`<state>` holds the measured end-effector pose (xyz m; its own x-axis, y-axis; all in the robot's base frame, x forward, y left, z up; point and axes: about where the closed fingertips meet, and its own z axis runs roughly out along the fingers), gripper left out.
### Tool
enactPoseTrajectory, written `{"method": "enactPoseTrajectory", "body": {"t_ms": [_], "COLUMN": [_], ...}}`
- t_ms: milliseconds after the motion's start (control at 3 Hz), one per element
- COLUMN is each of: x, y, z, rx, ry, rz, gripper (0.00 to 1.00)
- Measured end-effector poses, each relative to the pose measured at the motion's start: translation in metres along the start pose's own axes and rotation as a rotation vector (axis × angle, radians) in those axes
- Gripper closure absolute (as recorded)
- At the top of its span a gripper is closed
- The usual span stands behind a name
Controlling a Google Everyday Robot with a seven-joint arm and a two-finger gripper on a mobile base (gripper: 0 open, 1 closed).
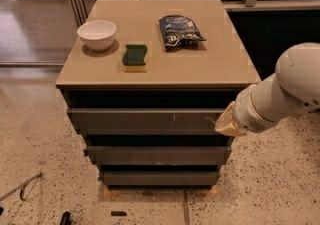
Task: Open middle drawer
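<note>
The cabinet has three dark grey drawer fronts stacked under a tan top. The middle drawer is the plain unmarked front, shut, between the longer top front with pale scratches and the shortest bottom front. My gripper is at the end of the white arm coming in from the right. Its beige tip sits at the right end of the top front, above the right end of the middle drawer.
On the cabinet top stand a white bowl, a green and yellow sponge and a dark snack bag. A counter and rail run behind. Speckled floor surrounds the cabinet, with a thin metal object at lower left.
</note>
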<state>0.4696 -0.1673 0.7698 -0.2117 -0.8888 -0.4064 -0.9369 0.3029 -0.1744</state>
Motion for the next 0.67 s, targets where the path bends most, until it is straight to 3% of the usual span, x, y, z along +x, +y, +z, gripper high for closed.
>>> {"method": "enactPoseTrajectory", "body": {"t_ms": [333, 667], "x": [0.029, 0.048], "y": [0.018, 0.022], "z": [0.059, 0.127], "rx": [0.026, 0.034], "ry": [0.043, 0.013], "rz": [-0.015, -0.001], "gripper": [1.0, 1.0]}}
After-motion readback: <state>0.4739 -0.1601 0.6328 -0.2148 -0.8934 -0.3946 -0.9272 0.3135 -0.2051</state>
